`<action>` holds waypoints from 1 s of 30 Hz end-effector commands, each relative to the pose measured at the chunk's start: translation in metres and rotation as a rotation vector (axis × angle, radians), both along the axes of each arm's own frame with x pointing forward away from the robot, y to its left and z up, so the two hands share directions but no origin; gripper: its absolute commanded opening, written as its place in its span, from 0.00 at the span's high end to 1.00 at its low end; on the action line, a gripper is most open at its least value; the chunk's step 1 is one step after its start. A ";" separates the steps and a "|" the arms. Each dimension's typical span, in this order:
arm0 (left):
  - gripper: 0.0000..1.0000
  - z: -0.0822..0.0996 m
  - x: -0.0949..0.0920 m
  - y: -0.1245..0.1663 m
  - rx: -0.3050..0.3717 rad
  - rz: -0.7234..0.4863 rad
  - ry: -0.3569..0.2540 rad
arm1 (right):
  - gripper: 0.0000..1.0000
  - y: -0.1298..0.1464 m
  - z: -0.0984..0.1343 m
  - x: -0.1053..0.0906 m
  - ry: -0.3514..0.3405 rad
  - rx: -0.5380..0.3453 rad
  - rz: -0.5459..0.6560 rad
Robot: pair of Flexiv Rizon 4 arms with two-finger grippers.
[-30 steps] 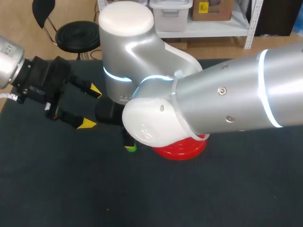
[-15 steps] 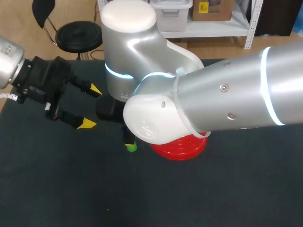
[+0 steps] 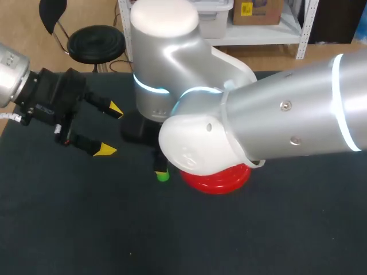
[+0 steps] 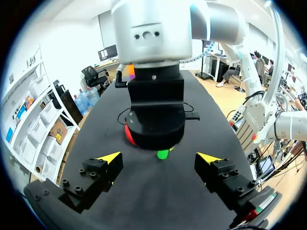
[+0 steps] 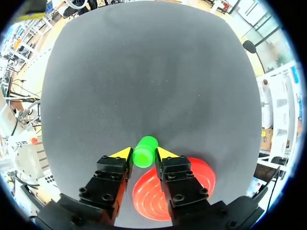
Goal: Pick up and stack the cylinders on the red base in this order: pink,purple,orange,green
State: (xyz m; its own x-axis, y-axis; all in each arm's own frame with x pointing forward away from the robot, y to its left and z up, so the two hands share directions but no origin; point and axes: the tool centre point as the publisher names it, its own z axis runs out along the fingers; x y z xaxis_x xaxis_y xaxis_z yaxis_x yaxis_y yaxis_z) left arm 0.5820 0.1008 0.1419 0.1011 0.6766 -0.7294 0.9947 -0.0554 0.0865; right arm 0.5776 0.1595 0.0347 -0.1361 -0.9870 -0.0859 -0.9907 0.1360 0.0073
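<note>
**Right fingers point(image 5: 144, 154) hold the green cylinder point(image 5: 145, 149) beside the red base point(image 5: 194, 179)**

On the left, the left arm point(image 3: 14, 71) hangs over the dark surface point(image 3: 86, 229). The left fingers point(image 3: 110, 130) are wide open and hold nothing. Their yellow tips point toward the middle of the surface. They are well apart from the green cylinder. In the left wrist view, the green cylinder shows ahead of these open fingers, low down under the black block of the other arm.

Near the middle, the right fingers point down at the surface. They are closed on the green cylinder. One finger is on each side of it, and both touch it. The end of the cylinder sticks out a little past the yellow tips. It is not clear if that end touches the surface.

The red base sits on the surface just to the right of the green cylinder. The cylinder is beside the rim of the base, not over it. In the right wrist view, part of the base lies under the right fingers.

The big silver right arm point(image 3: 275, 126) comes in from the right. It hides much of the red base in the head view.
</note>
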 end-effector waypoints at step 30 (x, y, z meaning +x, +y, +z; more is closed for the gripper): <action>0.00 -0.001 0.000 0.001 -0.003 -0.001 -0.002 | 1.00 -0.048 0.136 0.019 -0.106 0.031 -0.092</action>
State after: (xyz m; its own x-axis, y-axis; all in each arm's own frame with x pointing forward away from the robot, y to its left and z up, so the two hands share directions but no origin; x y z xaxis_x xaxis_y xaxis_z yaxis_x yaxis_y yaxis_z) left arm 0.5820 0.1008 0.1419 0.1012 0.6766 -0.7294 0.9947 -0.0554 0.0865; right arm 0.6002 0.1163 0.1554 -0.2127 -0.9679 -0.1337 -0.9700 0.2257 -0.0907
